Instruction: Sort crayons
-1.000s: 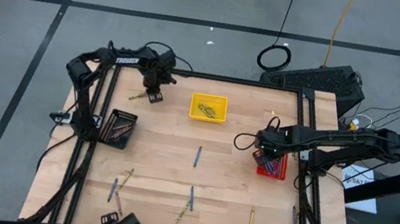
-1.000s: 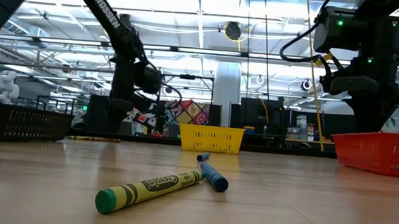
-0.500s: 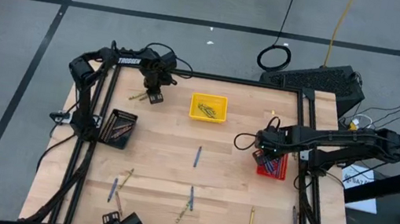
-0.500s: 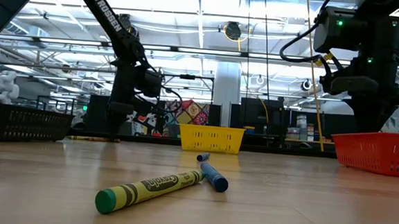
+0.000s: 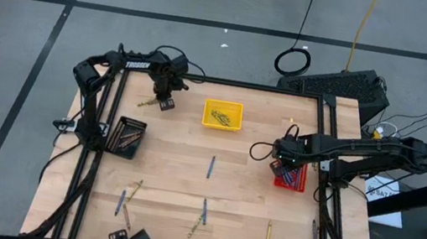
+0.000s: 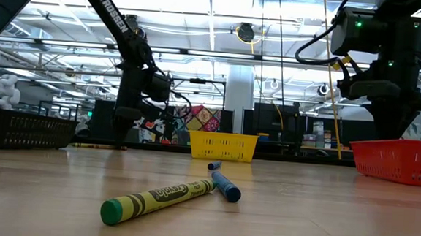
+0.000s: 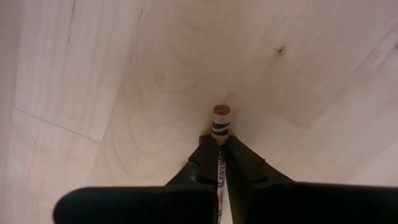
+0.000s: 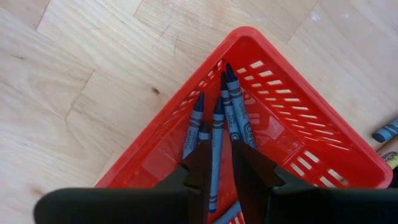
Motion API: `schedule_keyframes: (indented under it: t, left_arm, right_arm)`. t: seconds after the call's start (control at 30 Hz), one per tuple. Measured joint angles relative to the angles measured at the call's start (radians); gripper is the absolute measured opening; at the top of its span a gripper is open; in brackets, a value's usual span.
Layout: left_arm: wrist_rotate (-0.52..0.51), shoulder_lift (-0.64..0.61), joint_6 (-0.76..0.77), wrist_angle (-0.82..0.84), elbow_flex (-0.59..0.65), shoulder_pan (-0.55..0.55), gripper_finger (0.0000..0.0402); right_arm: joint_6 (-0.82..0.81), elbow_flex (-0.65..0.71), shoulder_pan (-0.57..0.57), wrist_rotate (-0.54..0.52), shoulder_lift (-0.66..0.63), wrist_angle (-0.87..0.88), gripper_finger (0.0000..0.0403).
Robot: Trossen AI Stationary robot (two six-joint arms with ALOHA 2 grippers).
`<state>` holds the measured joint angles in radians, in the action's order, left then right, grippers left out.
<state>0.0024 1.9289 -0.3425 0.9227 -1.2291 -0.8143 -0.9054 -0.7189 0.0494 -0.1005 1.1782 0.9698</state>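
At the table's far left, my left gripper (image 5: 164,100) points down and is shut on a brown crayon (image 5: 146,103). My right gripper (image 5: 282,157) hovers over the red tray (image 5: 298,186) at the right. Its fingers stand slightly apart (image 8: 216,149) above several blue crayons (image 8: 233,106) lying in the tray. Loose crayons lie flat on the wood: a blue one (image 5: 211,167) in the middle, more (image 5: 203,211) toward the near edge, and a yellow one (image 5: 268,232). In the low view a green crayon (image 6: 158,200) and a blue one (image 6: 225,185) lie close by. My left gripper pinches the brown crayon between its two fingertips (image 7: 205,152), on the crayon's long sides, a short way behind its flat end (image 7: 221,113). The fingers come from above, pointing down, and lie across the crayon. The crayon lies level at the tabletop, its other end (image 5: 142,105) sticking out toward the table's left.
A yellow tray (image 5: 209,106) with olive crayons stands at the far middle. A black tray (image 5: 118,146) with brown crayons sits at the left edge. Dark frame rails (image 5: 324,145) run along the table's sides. Bare wood lies between the trays.
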Motion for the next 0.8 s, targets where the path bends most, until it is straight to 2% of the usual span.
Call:
schedule_keyframes:
  t: [0.27, 0.8]
  left_arm:
    - [0.011, -0.102, 0.023, 0.053, -0.017, 0.047, 0.0001]
    - [0.001, -0.391, 0.185, 0.323, -0.025, 0.21, 0.0]
  right_arm:
    - [0.008, 0.0, 0.0, -0.002, 0.0, 0.0, 0.0051]
    - [-0.005, 0.0, 0.0, -0.003, 0.0, -0.002, 0.0051]
